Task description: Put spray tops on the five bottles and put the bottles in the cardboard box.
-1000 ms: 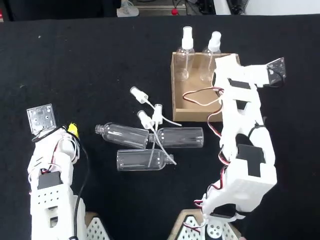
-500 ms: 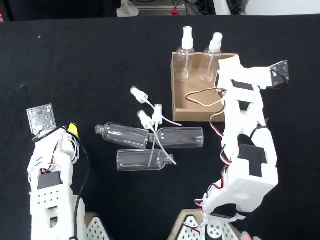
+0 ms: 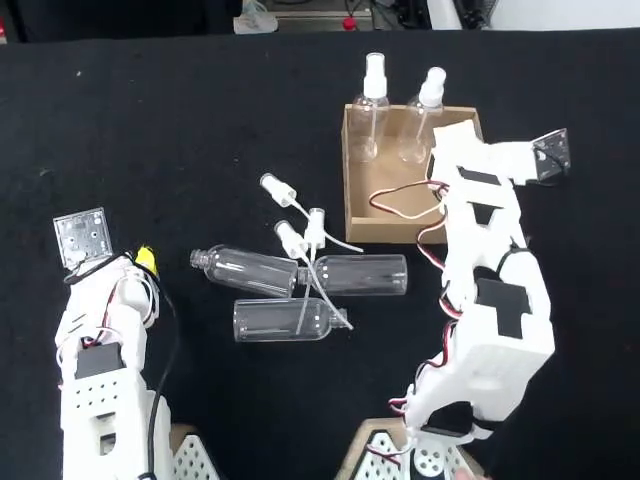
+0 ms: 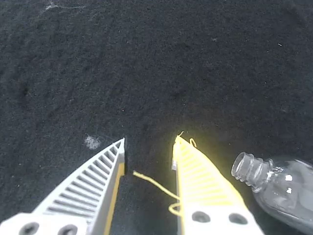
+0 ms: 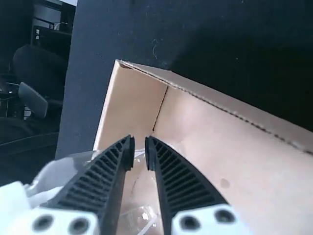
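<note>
Two clear bottles with white spray tops, one (image 3: 368, 112) and the other (image 3: 424, 112), stand at the far end of the cardboard box (image 3: 357, 200). Three uncapped clear bottles lie on the black table: one (image 3: 245, 270), one (image 3: 362, 274) and one (image 3: 285, 320). Three loose spray tops (image 3: 278, 188), (image 3: 315, 228), (image 3: 290, 240) lie just beyond them. My right gripper (image 5: 139, 140) hangs inside the box (image 5: 230, 147), its black fingers shut on nothing. My left gripper (image 4: 149, 144) is open low over the table, with a bottle neck (image 4: 248, 169) beside its yellow finger (image 4: 200, 176).
The right arm (image 3: 480, 260) stretches along the box's right side and covers that wall. The left arm (image 3: 100, 340) sits at the near left corner. Bare black cloth lies to the left of and beyond the bottles.
The right arm's wrist has shifted slightly over the box's right side. The right-hand bottle in the box has shifted slightly. The other bottles, spray tops and left arm have not moved.
</note>
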`<action>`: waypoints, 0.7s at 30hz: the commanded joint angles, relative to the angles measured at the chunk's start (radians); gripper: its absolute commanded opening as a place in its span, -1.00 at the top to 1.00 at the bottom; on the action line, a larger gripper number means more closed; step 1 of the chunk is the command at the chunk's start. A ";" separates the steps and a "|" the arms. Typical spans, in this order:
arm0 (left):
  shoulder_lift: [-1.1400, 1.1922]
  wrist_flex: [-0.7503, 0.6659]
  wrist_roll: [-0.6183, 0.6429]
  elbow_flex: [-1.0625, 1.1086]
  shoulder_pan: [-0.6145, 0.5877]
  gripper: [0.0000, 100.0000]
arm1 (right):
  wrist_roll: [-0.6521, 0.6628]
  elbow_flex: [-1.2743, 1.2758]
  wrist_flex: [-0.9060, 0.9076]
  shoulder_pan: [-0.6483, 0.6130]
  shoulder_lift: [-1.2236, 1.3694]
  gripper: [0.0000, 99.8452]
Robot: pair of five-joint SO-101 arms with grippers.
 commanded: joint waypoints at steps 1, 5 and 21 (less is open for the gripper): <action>-0.012 -0.021 0.005 -0.005 -0.012 0.69 | -0.008 -0.005 -0.026 -0.018 -0.015 0.98; -0.012 -0.021 0.005 -0.005 -0.012 0.69 | -0.008 -0.005 -0.026 -0.018 -0.015 0.98; -0.012 -0.021 0.005 -0.005 -0.012 0.69 | 0.002 -0.005 -0.025 -0.049 -0.015 0.98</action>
